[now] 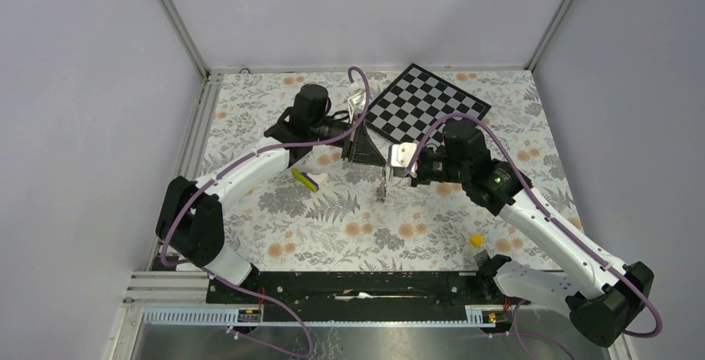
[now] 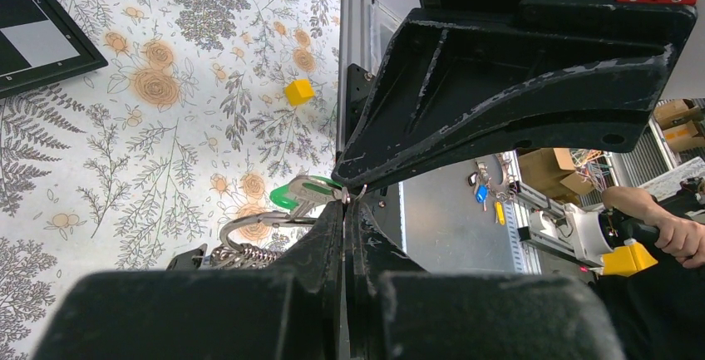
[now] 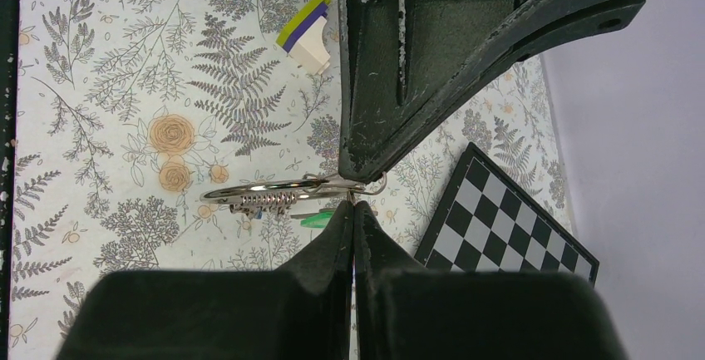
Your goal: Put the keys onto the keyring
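Both arms meet tip to tip over the middle of the floral-printed worktop (image 3: 125, 86), and the work hangs between them, off the surface. The left gripper (image 2: 345, 214) is closed. Its tips appear to pinch the thin round silver wire keyring (image 3: 266, 185), which juts out sideways with a silver coil (image 3: 266, 202) just beneath it. The right gripper (image 3: 352, 214) is closed as well, apparently on the blade of the small metal key with a green plastic head (image 2: 287, 194). Blade and wire come together right at the pinch, so I cannot tell whether the green key is already through the keyring. The other keys cannot be made out.

The step looks like threading the green key onto the wire. To do it well, I would treat the left gripper as a fixed vice and let the right one do all the moving. The key's hole should follow the curve of the keyring, turned round it in small arcs rather than dragged straight. A straight pull would likely twist the thin wire or tug it out of the pinch. The two grips sit very close, so there is little room. Neither should loosen until the key visibly hangs from the wire, and the coil is best kept out of the key's path.
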Action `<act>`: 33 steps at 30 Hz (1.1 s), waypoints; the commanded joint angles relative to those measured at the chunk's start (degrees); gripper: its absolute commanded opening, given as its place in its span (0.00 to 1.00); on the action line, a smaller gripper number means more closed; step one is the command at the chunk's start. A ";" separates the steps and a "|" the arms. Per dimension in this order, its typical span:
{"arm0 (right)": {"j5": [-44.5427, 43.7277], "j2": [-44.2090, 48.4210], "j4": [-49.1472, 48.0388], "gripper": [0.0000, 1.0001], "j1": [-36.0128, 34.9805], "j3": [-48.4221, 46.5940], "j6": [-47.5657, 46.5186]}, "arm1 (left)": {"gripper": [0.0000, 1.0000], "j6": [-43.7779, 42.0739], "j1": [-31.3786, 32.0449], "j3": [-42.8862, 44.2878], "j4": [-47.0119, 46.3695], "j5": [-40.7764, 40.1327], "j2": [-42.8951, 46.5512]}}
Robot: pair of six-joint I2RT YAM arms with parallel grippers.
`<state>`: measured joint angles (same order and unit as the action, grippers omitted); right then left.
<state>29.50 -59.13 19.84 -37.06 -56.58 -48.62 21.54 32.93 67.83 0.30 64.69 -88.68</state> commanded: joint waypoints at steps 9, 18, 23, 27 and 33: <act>0.26 0.85 -4.68 0.00 0.15 -0.31 0.81 | 0.00 1.05 1.18 -0.04 -3.07 0.98 0.09; -0.06 0.78 -4.72 0.00 0.21 -0.04 0.54 | 0.00 1.20 1.25 -0.33 -3.39 1.32 0.48; -0.09 0.73 -4.79 0.00 0.15 -0.12 0.63 | 0.00 1.40 1.22 -0.57 -3.60 1.37 0.61; -0.22 0.68 -4.76 0.00 0.14 -0.12 0.63 | 0.00 1.49 1.18 -0.86 -3.87 1.33 0.55; -0.58 0.95 -4.78 0.00 0.14 -0.16 0.63 | 0.00 2.18 1.26 -1.46 -4.98 1.57 0.62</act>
<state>29.41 -59.09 19.81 -37.06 -56.36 -48.16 22.50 33.06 66.92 -0.64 64.66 -88.77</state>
